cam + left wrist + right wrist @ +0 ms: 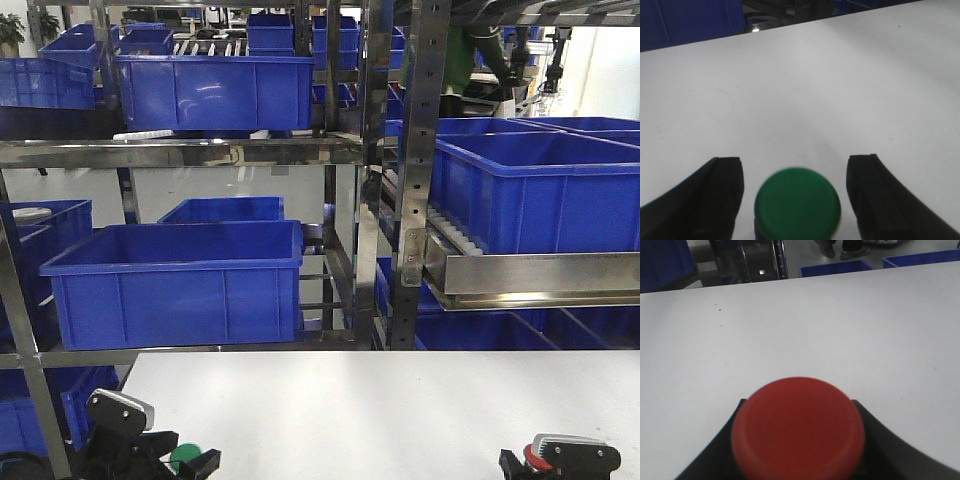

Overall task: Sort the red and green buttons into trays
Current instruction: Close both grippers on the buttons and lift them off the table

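Blue crates fill the steel racks across the upper and middle parts of the front view. One large crate sits at centre left, and another sits on a sloped shelf at the right. Below them, a white table spans the bottom of the frame, and both arms just show at its lower corners.

At the lower left of the front view, the left claw hangs low over the table's near left corner. In its wrist view the two black fingers stand apart at the lower left and lower right. The green button is between them at bottom centre, with its round cap facing up. A strip of white table shows on each side of the cap, so neither finger touches it there. Its base is almost wholly hidden under the cap.

At the lower right of the front view sits the right claw, with a spot of red at its left edge. In its wrist view the red button fills the bottom centre, large and slightly blurred. A dark finger comes out from under the cap on each side. The cap covers the fingers' inner faces, so I cannot tell whether the claw is clamped on the button or only standing around it. Bare table stretches beyond the cap towards the top of that frame.
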### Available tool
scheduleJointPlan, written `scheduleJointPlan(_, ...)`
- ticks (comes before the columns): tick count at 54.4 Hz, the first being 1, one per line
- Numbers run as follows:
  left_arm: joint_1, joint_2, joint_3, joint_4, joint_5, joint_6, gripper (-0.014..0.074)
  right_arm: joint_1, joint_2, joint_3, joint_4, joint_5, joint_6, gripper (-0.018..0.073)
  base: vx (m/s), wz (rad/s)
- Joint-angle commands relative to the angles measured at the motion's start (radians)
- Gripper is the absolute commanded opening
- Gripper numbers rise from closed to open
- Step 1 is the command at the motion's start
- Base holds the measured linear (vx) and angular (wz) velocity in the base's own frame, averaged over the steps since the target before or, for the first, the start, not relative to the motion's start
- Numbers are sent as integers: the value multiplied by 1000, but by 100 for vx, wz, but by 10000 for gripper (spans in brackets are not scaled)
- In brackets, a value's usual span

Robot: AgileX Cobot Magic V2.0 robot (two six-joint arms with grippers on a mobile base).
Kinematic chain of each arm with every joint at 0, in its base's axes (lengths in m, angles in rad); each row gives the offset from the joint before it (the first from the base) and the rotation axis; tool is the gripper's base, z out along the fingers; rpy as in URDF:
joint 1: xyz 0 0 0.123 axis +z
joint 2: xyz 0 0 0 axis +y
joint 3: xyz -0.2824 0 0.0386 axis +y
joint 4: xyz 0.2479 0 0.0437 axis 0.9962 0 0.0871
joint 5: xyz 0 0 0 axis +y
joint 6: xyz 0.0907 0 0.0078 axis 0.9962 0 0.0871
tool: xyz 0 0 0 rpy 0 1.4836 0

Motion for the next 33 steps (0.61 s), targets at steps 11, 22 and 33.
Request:
scheduleJointPlan(11,-6,4,-19,-16,-70,-12,560,-6,-45,-11,-3,-138,-1,2,0,0)
scheduleJointPlan(22,-6,35,-23,-14,-138,-12,466,-6,-45,-11,-3,-138,-1,3,0,0)
scheduleJointPlan(33,-6,29,-23,-16,-138,-12,78,-6,-45,-11,-4,-137,-1,2,0,0)
